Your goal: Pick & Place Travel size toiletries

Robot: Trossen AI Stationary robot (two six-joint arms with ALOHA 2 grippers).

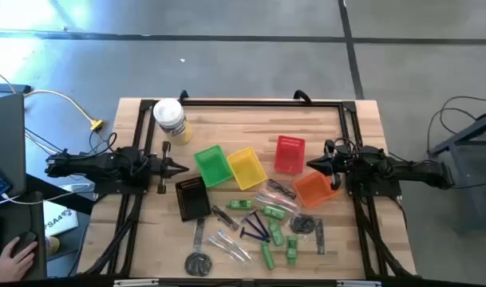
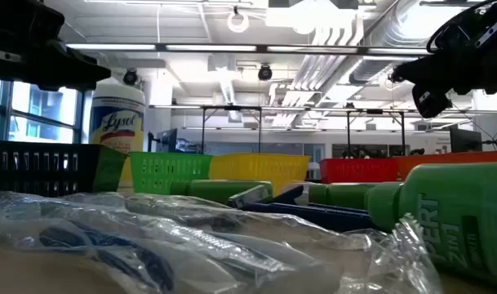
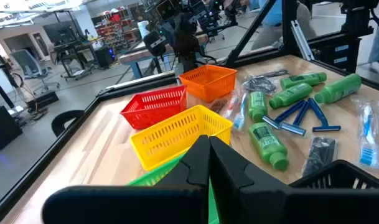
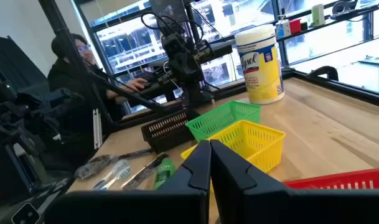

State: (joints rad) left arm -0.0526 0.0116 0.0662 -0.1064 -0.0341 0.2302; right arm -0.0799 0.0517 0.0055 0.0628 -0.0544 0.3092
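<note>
The travel size toiletries lie scattered on the wooden table's near half: green mini bottles (image 1: 268, 214), dark blue razors (image 1: 257, 229), clear wrapped sticks (image 1: 229, 245) and dark combs (image 1: 318, 233). In the left wrist view the bottles (image 3: 267, 138) and razors (image 3: 301, 118) lie flat on the wood. My left gripper (image 1: 181, 168) hovers shut at the table's left, pointing at the green basket (image 1: 211, 165). My right gripper (image 1: 311, 165) hovers shut at the right, above the orange basket (image 1: 314, 190). Neither touches anything.
A row of small baskets crosses the table's middle: black (image 1: 192, 197), green, yellow (image 1: 246, 168), red (image 1: 290, 154), orange. A white canister with a yellow label (image 1: 171, 119) stands at the far left. A person sits beyond the table's left side (image 4: 77, 59).
</note>
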